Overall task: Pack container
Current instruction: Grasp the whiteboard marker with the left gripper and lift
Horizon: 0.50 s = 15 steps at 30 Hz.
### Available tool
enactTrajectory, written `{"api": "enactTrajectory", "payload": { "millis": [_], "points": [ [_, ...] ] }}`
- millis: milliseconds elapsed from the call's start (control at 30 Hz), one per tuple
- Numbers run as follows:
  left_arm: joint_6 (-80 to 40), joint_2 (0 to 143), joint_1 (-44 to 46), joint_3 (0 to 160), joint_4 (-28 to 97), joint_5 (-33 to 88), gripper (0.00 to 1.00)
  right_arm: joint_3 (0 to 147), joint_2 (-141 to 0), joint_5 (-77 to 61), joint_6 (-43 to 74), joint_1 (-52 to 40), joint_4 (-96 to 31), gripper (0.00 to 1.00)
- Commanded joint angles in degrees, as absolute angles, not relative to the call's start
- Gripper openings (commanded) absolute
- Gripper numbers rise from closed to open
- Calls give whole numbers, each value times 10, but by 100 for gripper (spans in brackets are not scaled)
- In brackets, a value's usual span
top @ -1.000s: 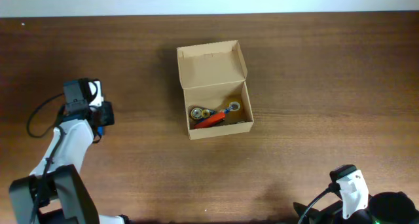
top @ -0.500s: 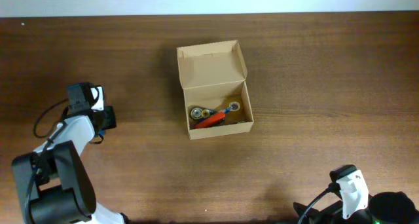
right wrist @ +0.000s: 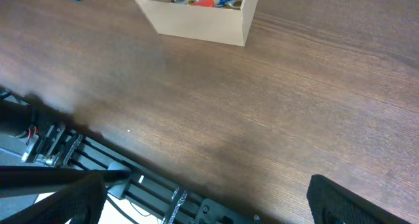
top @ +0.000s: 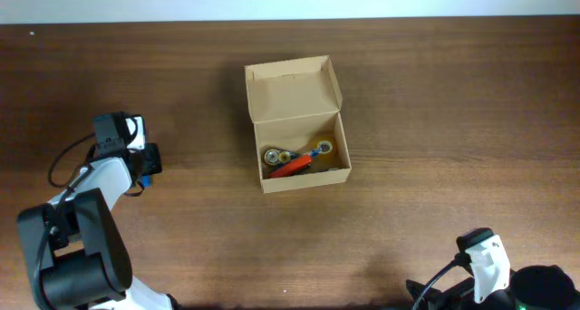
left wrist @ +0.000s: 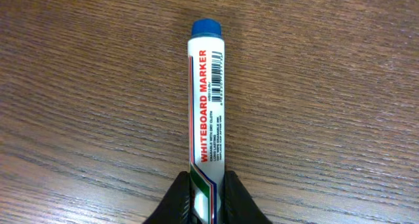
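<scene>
Pinching the whiteboard marker [left wrist: 207, 99], its axis straight out, near the table's [top: 435, 120] left edge, left jaws sit nearer the mid-table container [top: 292, 91]; right jaws spread.

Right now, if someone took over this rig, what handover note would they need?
The left gripper is closed around the middle of the whiteboard marker, which appears to lie on the table, well left of the container.
The right gripper is open and empty, near the table's front edge.
The container sits mid-table with its flap lid open and several small items already inside.
Left to do: lift the marker, place it in the container, then likely close the lid.
</scene>
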State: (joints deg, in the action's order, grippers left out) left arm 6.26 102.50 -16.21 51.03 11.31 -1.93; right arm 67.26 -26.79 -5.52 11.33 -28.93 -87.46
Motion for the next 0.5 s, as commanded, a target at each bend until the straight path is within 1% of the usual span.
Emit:
{"api": "enactTrajectory", "payload": {
  "millis": [0, 133, 267, 367, 467],
  "points": [
    [65, 1054, -163, 502, 132, -19, 2, 670, -265, -58, 109, -292, -874, 99],
    [65, 1025, -162, 534, 181, 5, 2, 670, -265, -58, 109, -292, -874, 99],
    [79, 966, -152, 585, 224, 50, 2, 670, -265, -58, 109, -292, -874, 99],
    [116, 907, -126, 618, 225, 111, 2, 670, -265, -58, 109, -292, -874, 99],
    [144, 862, -86, 646, 225, 121, 2, 670, -265, -58, 109, -292, -874, 99]
  ]
}}
